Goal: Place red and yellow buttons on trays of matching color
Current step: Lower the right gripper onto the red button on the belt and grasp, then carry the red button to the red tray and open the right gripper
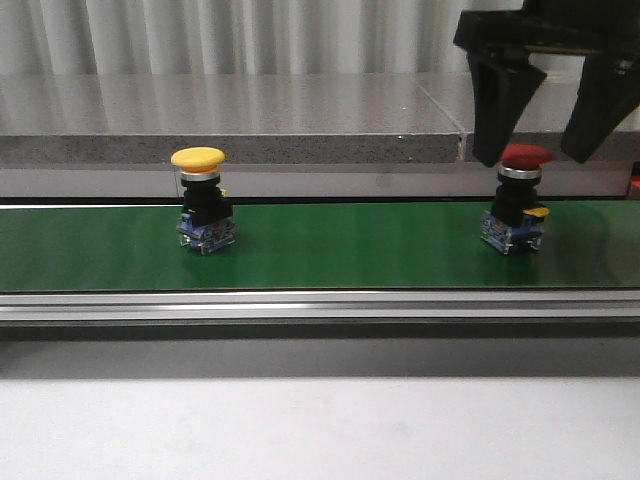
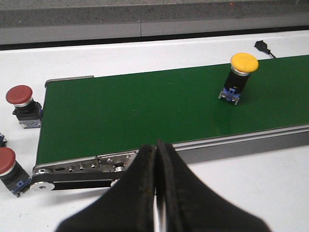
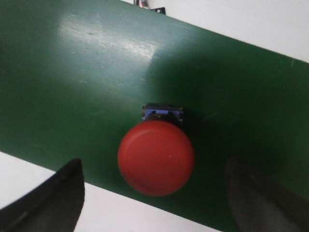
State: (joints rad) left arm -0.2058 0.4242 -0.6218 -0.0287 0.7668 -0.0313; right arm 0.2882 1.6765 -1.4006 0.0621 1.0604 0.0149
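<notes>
A yellow button [image 1: 199,159] stands upright on the green belt [image 1: 330,245] at the left; the left wrist view shows the same yellow button [image 2: 243,63]. A red button [image 1: 526,156] stands on the belt at the right. My right gripper [image 1: 536,155] hangs open just above it, one finger [image 1: 497,105] on each side of the cap, not touching. From the right wrist the red button [image 3: 156,157] lies centred between the fingers. My left gripper [image 2: 156,147] is shut on nothing, off the belt's near edge. No trays are in view.
Two more red buttons [image 2: 21,104] [image 2: 7,166] sit on the white table past the belt's end in the left wrist view. A grey stone ledge [image 1: 230,125] runs behind the belt. The belt's metal frame [image 1: 320,305] borders its front.
</notes>
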